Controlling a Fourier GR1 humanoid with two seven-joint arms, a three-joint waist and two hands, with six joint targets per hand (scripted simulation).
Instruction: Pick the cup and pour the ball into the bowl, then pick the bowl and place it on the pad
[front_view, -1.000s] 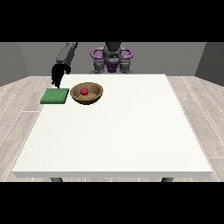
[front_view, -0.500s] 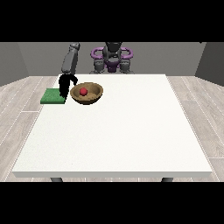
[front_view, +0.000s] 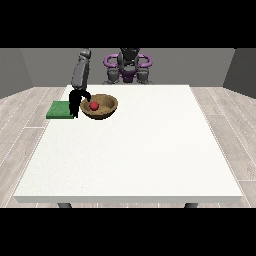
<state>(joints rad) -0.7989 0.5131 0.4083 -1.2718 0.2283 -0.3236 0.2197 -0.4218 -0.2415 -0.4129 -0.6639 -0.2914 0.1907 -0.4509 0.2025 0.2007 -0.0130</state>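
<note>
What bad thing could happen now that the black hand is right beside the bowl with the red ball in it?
1. The hand is at the bowl's left rim, so it might push the bowl sideways instead of lifting it.
2. If the bowl tips while being lifted, the ball inside could roll out onto the table.
3. The green pad sits right beside the hand, so the hand could bump it out of place.

Front view, across table (front_view: 130, 150), facing robot (front_view: 128, 65), seemingly elevated
</note>
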